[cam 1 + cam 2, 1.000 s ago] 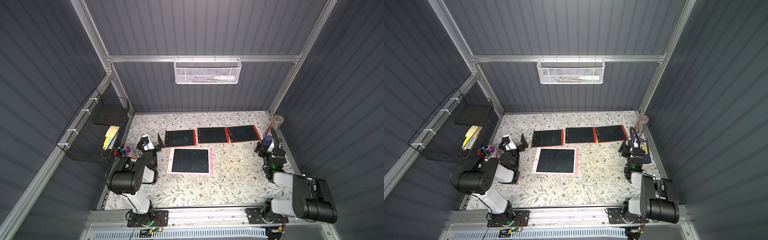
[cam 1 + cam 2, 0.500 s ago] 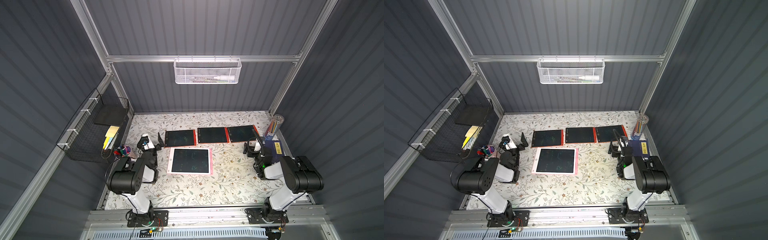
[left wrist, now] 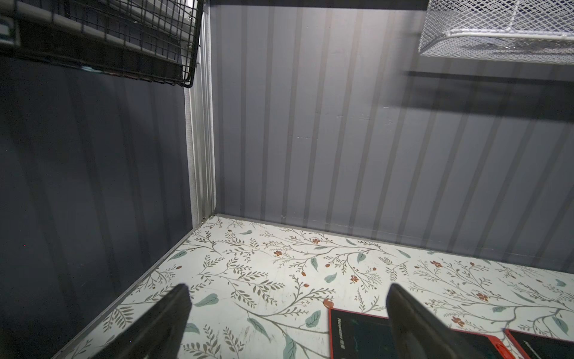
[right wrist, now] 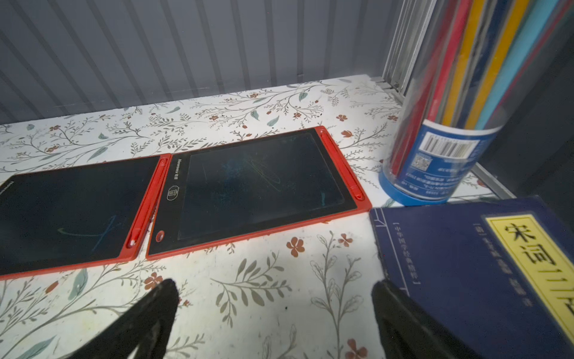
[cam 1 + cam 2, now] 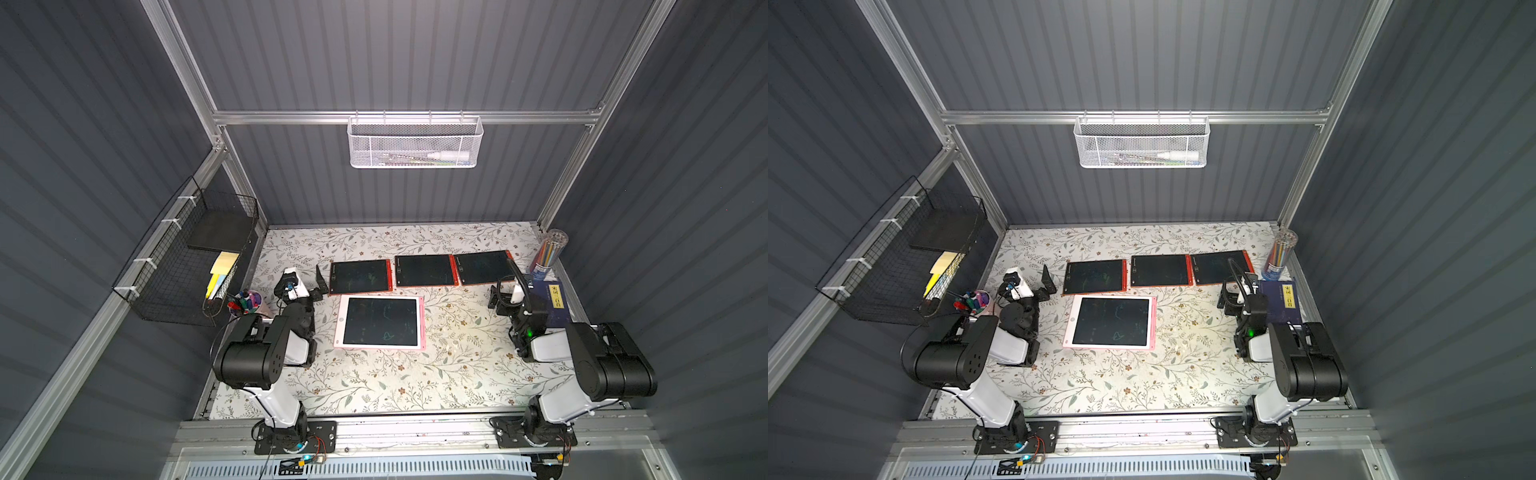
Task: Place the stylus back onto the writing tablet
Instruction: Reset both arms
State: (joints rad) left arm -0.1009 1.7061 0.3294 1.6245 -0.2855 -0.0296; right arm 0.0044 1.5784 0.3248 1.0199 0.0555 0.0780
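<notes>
A: How do the jaws stand?
B: Both pairs gape wide, with nothing between them. The right gripper (image 4: 275,286) hangs low over the bare tabletop (image 4: 279,242), and the left gripper (image 3: 287,290) points level towards the back left corner.

A: What is the surface like?
B: A matt white sheet, a little scuffed, printed with grey-green sprigs and small rust flowers.

A: Where is the stylus?
B: A slim red stylus (image 4: 341,164) lies docked in the groove along one edge of a red writing tablet (image 4: 261,186), the edge nearest the clear pencil tube (image 4: 441,161). The tablet lies flat just ahead of the right fingers, apart from them. The middle tablet (image 4: 68,211) beside it carries a second stylus (image 4: 148,202) the same way. I cannot tell which one the task means.

A: Is anything closer to the fingers?
B: A dark blue book (image 4: 450,264) with a yellow title label. Its corner sits just beside one right finger. On the other side, a corner of the third red tablet (image 3: 360,335) lies just ahead of one left finger.

A: And further out?
B: In both top views the three red tablets form a row. A larger pink tablet (image 5: 382,322) lies nearer the arms, between them.

A: The room?
B: Ribbed dark grey walls (image 5: 395,62) in an aluminium frame (image 5: 407,117). A white mesh basket (image 5: 413,143) hangs on the back rail. A black wire basket (image 5: 183,266) hangs on the left wall, with a cup of markers (image 5: 245,301) below it.
</notes>
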